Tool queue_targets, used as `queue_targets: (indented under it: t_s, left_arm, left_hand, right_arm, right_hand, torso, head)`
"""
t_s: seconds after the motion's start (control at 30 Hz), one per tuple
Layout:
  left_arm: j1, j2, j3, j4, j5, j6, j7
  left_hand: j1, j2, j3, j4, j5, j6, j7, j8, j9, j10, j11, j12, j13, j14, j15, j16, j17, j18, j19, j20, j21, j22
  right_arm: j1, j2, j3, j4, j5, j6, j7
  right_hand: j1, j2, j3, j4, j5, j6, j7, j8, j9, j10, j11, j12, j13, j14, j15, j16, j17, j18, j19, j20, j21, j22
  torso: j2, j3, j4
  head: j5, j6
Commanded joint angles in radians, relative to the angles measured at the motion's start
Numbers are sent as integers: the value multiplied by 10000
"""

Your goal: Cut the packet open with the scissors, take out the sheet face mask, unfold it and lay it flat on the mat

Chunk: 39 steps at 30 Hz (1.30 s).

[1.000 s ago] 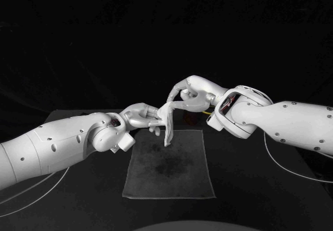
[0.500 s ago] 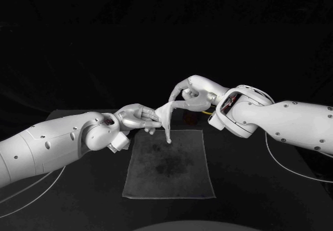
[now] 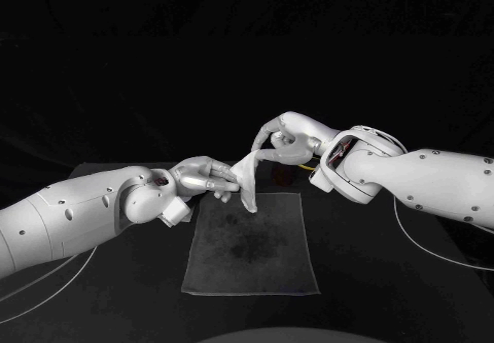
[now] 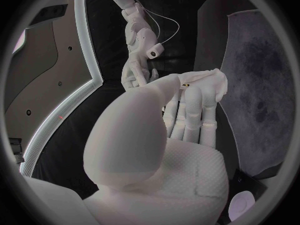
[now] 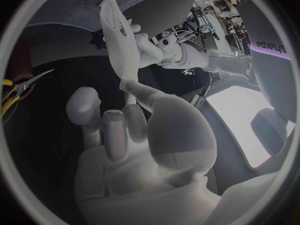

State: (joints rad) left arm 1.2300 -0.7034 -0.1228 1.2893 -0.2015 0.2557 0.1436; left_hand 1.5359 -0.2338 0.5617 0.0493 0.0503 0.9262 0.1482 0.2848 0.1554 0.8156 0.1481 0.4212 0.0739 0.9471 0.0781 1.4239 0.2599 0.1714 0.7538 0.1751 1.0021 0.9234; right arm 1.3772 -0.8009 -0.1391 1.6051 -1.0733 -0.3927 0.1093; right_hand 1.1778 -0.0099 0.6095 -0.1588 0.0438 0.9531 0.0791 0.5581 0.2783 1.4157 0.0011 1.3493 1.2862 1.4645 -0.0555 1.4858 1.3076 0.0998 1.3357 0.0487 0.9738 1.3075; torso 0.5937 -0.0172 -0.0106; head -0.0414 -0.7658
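Note:
A white folded sheet mask (image 3: 247, 175) hangs in the air over the far end of the grey mat (image 3: 250, 250). My right hand (image 3: 280, 143) pinches its upper end, and my left hand (image 3: 206, 177) grips it lower down from the side, with the loose end dangling just above the mat. In the left wrist view the mask (image 4: 203, 80) lies across the fingertips of my left hand (image 4: 169, 135), with the right hand (image 4: 139, 60) beyond. The right wrist view shows the mask (image 5: 119, 40) stretched between my right hand (image 5: 137, 130) and the left hand (image 5: 150, 47).
Yellow-handled scissors (image 5: 22, 90) lie on the black table beside the mat, behind my right hand; a bit of yellow (image 3: 305, 168) peeks out under the right wrist. The near part of the mat is bare.
The left hand has shifted slightly to the left. The hanging part has widened and its loose end has lifted a little. The right hand has barely moved.

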Motion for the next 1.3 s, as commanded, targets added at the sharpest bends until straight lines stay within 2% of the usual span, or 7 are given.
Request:
queue_targets:
  t_s: [0.03, 0.23, 0.37, 0.5, 0.73, 1.03, 1.3]
  left_arm:
    - [-1, 12, 11, 28, 321, 554, 42]
    - [-1, 39, 11, 96, 419, 136, 198]
    - [-1, 94, 11, 120, 423, -460, 281]
    - [0, 139, 11, 113, 339, -1148, 310]
    - [0, 110, 10, 92, 68, -1789, 263]
    - [1, 7, 20, 11, -241, -1833, 307]
    - [1, -4, 31, 28, -344, -1673, 360]
  left_hand:
    - [-487, -14, -153, 40, -22, 53, -57, 114, 22, -132, 10, 164, 52, -92, 32, 121, 3, 100, -130, 49, -206, -131]
    - [-1430, 379, -856, 497, -19, 527, -329, 527, 195, 278, -20, 1000, 334, 101, 53, 539, 46, 130, 258, 127, -783, -628]
    - [-1275, 877, -912, 576, -18, 1084, -530, 905, 390, 909, -276, 1544, 541, 454, -156, 744, 95, 154, 636, 6, -792, -720]
    - [-832, 1329, -889, 362, -18, 1232, -416, 1288, 713, 1416, -721, 1968, 685, 1444, -589, 847, 1140, 152, 1188, -375, -658, -746]
    - [-721, 1362, -779, 280, -15, 1140, -356, 1451, 913, 1511, -836, 2054, 690, 1807, -709, 813, 1488, 144, 1389, -537, -625, -760]
    - [-769, 1318, -683, 290, -17, 1037, -309, 1567, 1109, 1637, -902, 2199, 711, 2065, -780, 791, 1729, 132, 1516, -630, -608, -766]
    - [-1114, 1257, -831, 625, -19, 934, -560, 1768, 1426, 1679, -884, 2369, 738, 2153, -765, 752, 1732, 113, 1557, -631, -726, -843]
  right_arm:
    - [6, 32, 6, -57, -184, 169, -211]
    - [-2, 51, 1, -82, -199, 209, -262]
    - [-8, 31, 0, -31, -193, 212, -229]
    - [-14, -23, -1, 41, -176, 179, -177]
    - [-20, -162, -1, 81, 22, 46, -35]
    - [-25, -301, -1, -73, 272, -67, 13]
    - [-81, -175, -14, -238, 318, 60, -47]
  right_hand:
    - [110, -6, 54, -3, 46, 55, 5, 59, 663, 86, -3, 6, 12, 721, -74, 52, 989, 116, 50, -14, 35, 463]
    - [110, -6, 54, -3, 46, 55, 5, 59, 663, 86, -3, 6, 12, 721, -74, 52, 989, 116, 50, -14, 35, 463]
    - [110, -6, 54, -3, 46, 55, 5, 59, 663, 86, -3, 6, 12, 721, -74, 52, 989, 116, 50, -14, 35, 463]
    - [110, -6, 54, -3, 46, 55, 5, 59, 663, 86, -3, 6, 12, 721, -74, 52, 989, 116, 50, -14, 35, 463]
    - [110, -6, 54, -3, 46, 55, 5, 59, 663, 86, -3, 6, 12, 721, -74, 52, 989, 116, 50, -14, 35, 463]
    - [101, -17, 56, 7, 46, 58, 5, 60, 661, 85, -2, -5, 6, 718, -73, 45, 975, 117, 45, -14, 22, 463]
    - [95, -26, 55, 13, 46, 58, 5, 59, 659, 87, -2, -10, 6, 716, -72, 42, 967, 118, 42, -14, 16, 463]
  torso:
    - [0, 4, -5]
    - [7, 8, 1]
    - [-2, 2, -8]
    - [0, 6, -5]
    - [-1, 5, -1]
    - [-1, -2, -3]
    - [3, -1, 1]
  head:
    - [-6, -16]
    - [0, -6]
    - [10, -9]
    - [6, -15]
    - [-3, -11]
    - [-11, -6]
    - [0, -26]
